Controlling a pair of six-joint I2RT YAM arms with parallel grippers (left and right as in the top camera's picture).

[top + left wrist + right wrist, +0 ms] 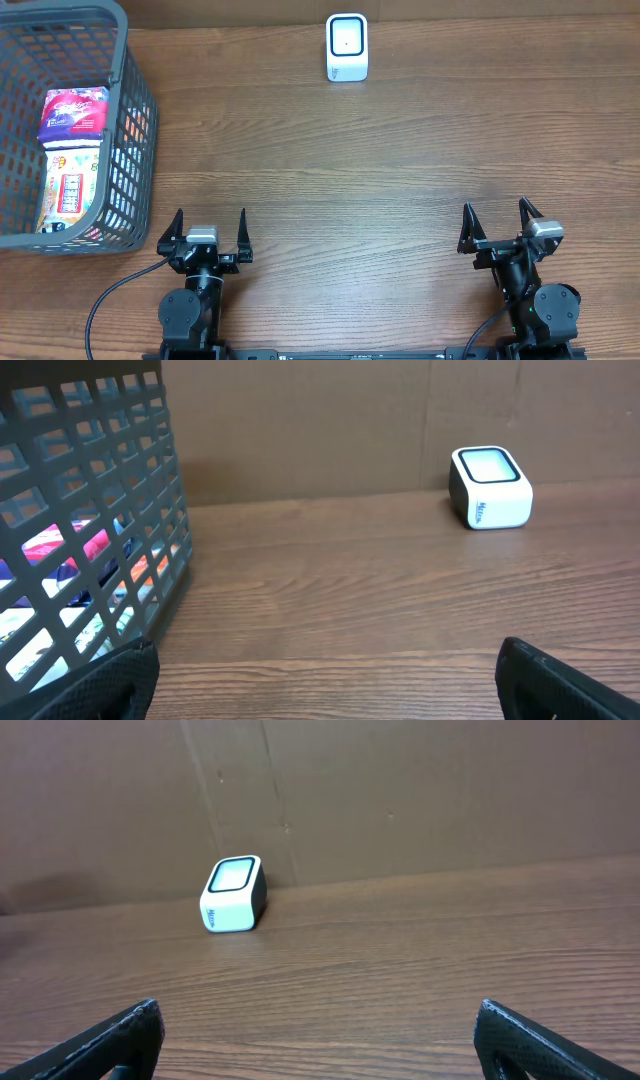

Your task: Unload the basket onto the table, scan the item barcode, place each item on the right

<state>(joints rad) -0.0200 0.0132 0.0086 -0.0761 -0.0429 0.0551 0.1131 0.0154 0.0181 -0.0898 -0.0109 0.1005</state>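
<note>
Overhead view first: one grey plastic lattice basket [140, 100] stands at the far left of the brown wooden surface [350, 170]. I count two packets in it. A pink-and-purple packet [74, 112] lies farther off. A white packet with orange and yellow print [68, 190] lies just nearer, its long axis running near to far. Whether the two touch I cannot tell. One small white box-shaped scanner [347, 47] sits at the far middle, well apart from the basket, its pale window tilted upward.

Two arms wait at the near edge. The left tool [210, 215] is spread wide with nothing in it, near the basket's near right corner. The right tool [495, 205] is likewise spread and bare.

Only the overhead view shows the packets whole. The left wrist view catches just scraps of colour through the basket's grid, with the scanner at the far right. The right wrist view shows the scanner but no basket.
</note>
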